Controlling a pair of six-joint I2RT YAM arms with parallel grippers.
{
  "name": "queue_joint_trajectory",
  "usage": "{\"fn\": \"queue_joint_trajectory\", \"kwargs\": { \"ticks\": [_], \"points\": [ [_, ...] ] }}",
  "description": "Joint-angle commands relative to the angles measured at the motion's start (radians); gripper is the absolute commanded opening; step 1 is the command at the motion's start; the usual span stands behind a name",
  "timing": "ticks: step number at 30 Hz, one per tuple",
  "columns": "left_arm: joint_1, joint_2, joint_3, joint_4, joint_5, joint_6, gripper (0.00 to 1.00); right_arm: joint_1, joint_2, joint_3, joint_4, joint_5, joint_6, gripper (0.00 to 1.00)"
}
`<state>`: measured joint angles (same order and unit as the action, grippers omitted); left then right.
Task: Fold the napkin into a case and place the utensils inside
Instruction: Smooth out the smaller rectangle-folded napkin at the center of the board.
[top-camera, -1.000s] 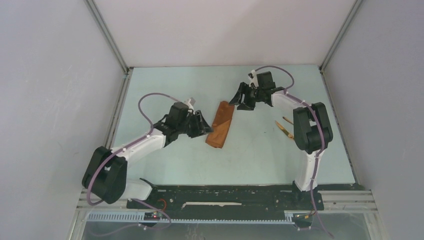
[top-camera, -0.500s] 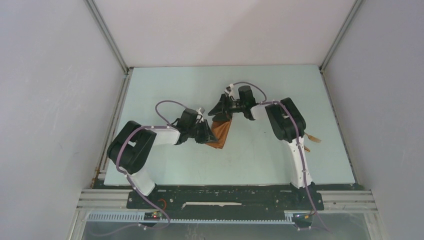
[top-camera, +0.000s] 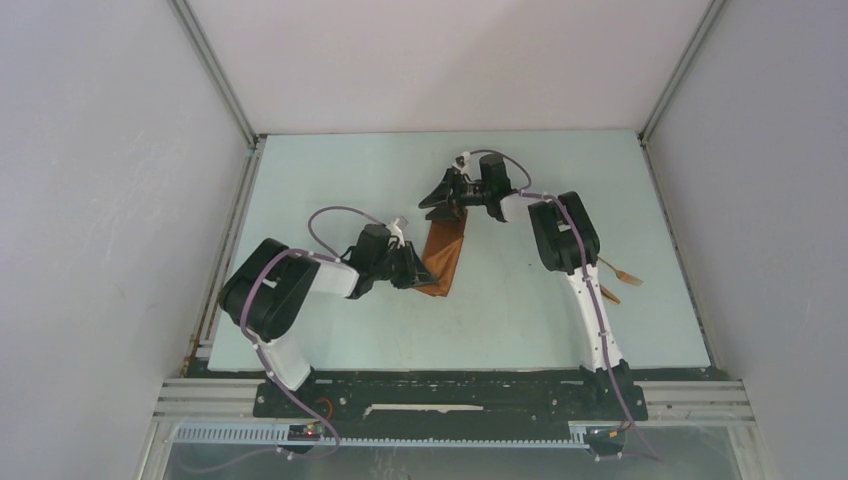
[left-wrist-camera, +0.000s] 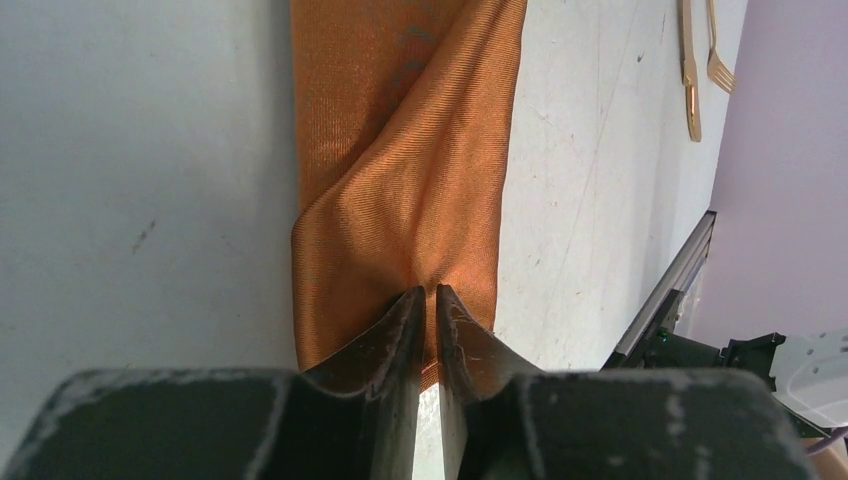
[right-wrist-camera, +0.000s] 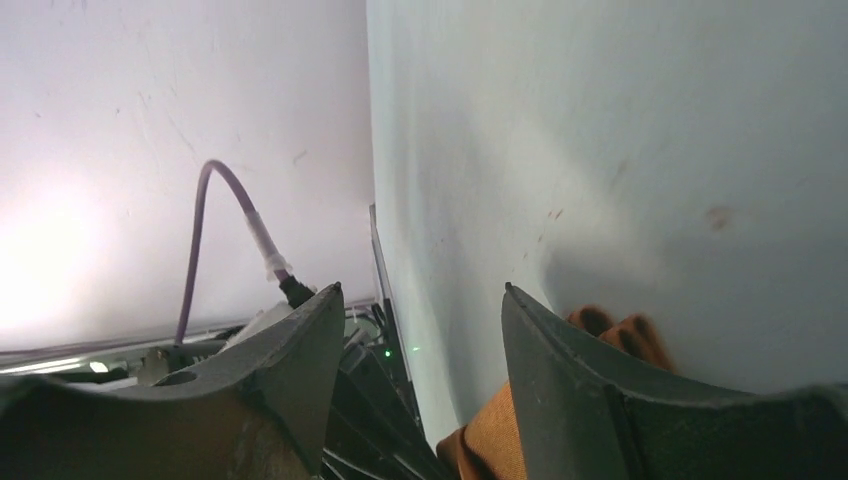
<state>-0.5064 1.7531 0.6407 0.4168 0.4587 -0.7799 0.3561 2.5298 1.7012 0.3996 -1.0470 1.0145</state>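
Overhead view, centre-left: the left gripper (top-camera: 413, 268) sits at the near end of the napkin (top-camera: 445, 256). In its wrist view the left gripper (left-wrist-camera: 427, 294) has its jaws pinched on the near edge of the napkin (left-wrist-camera: 405, 170). The fabric puckers into the tips and rises off the table (top-camera: 330, 170).

Centre: the napkin lies as a narrow folded strip running up the frame, with a diagonal flap edge.

Right of centre: the right gripper (top-camera: 446, 198) hovers at the strip's far end. Its wrist view shows the right gripper (right-wrist-camera: 420, 300) with jaws spread and nothing between them. The orange cloth is only glimpsed at the bottom edge, beneath one finger.

Right: the utensils (top-camera: 622, 274) lie well apart from the cloth and are partly hidden by the right arm. The left wrist view shows the utensils (left-wrist-camera: 690, 70) as two golden pieces at its upper right.

Assessment: the cloth is light, limp and slightly glossy, so layers will likely slide and folds may spring open. It is best taken at an edge or corner, pinching only the layer required.

No brands, labels or legible writing observed.
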Motion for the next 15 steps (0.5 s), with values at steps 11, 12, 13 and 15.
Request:
{"fn": "queue_joint_trajectory", "kwargs": {
  "ticks": [11, 12, 13, 15],
  "points": [
    [0.005, -0.062, 0.083, -0.186, -0.001, 0.046, 0.5, -0.091, 0.156, 0.765, -0.78, 0.105, -0.27, 0.68],
    [0.006, -0.088, 0.112, -0.206, 0.008, 0.042, 0.52, -0.102, 0.108, 0.782, -0.844, 0.114, -0.296, 0.68],
    [0.005, -0.109, 0.147, -0.23, 0.013, 0.041, 0.54, -0.12, 0.054, 0.761, -0.893, 0.123, -0.317, 0.68],
    [0.005, -0.158, 0.207, -0.292, 0.01, 0.042, 0.55, -0.147, -0.077, 0.655, -0.979, 0.154, -0.378, 0.69]
  ]
}}
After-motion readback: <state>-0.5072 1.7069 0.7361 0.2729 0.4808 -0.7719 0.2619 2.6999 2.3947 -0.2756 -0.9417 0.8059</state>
